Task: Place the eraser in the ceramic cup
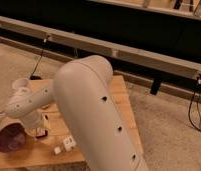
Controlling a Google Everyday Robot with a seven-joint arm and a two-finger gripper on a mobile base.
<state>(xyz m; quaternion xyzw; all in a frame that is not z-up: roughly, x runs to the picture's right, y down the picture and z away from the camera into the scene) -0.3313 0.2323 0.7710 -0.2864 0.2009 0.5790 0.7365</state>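
Tool (41,127) hangs spread above wooden table (120,95), just beside purple bowl (11,139).

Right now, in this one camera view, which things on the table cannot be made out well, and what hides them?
1. eraser: camera view, perhaps the dark reddish patch under the gripper, which is low over the table's left part; too small to confirm.
2. ceramic cup: lower part behind the arm's wrist.
3. table: its middle is covered by the arm.
4. white blocks: too small to identify.
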